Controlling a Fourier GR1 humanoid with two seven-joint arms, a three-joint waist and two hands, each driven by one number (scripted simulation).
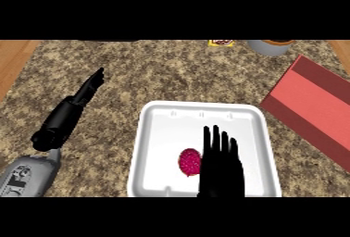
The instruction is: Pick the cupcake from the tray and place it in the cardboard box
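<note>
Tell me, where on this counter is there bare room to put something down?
Bare counter lies between the left robot hand and the tray, and above the tray toward the far edge. The tray's far half is bare too. Its near half is crowded: cupcake beside the right robot hand. The red box fills the right.

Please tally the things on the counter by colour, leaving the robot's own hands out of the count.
White: 1, the tray
Pink: 1, the cupcake lying in the tray
Red: 1, the box at the right
Grey: 1, a round container at the far edge
Yellow and white: 1, a small packet at the far edge
Total: 5
</note>
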